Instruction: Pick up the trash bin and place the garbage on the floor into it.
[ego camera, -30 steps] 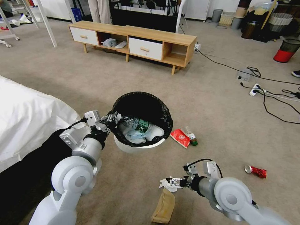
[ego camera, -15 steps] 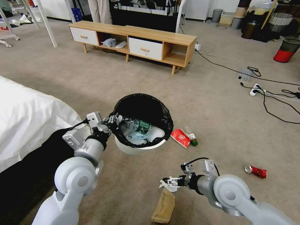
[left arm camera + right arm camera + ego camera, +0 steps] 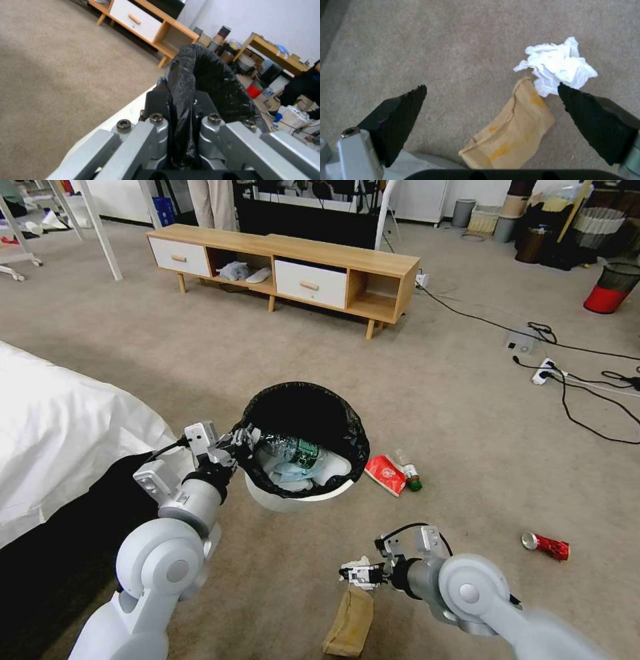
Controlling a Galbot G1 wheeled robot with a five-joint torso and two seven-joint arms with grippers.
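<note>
While the left gripper (image 3: 241, 439) clamps its jaws on the black liner folded over the rim, the trash bin (image 3: 293, 499), small, round and white, sits tilted on the beige carpet (image 3: 200, 353) beside the white-sheeted bed (image 3: 60, 433). Inside the bin lie a clear green-labelled bottle (image 3: 293, 448) and a blue face mask (image 3: 290, 470). Just beside the bin rest a red packet (image 3: 385, 474) and a small brown bottle (image 3: 408, 471); a crushed red can (image 3: 547, 546) lies well apart from it. Near the bin, the right gripper (image 3: 353, 573) hangs low with jaws spread wide. Its wrist view reveals a crumpled white tissue (image 3: 558, 63) touching a brown paper bag (image 3: 511, 130). The left wrist view shows the liner (image 3: 186, 105) pinched between metal fingers (image 3: 156, 135).
</note>
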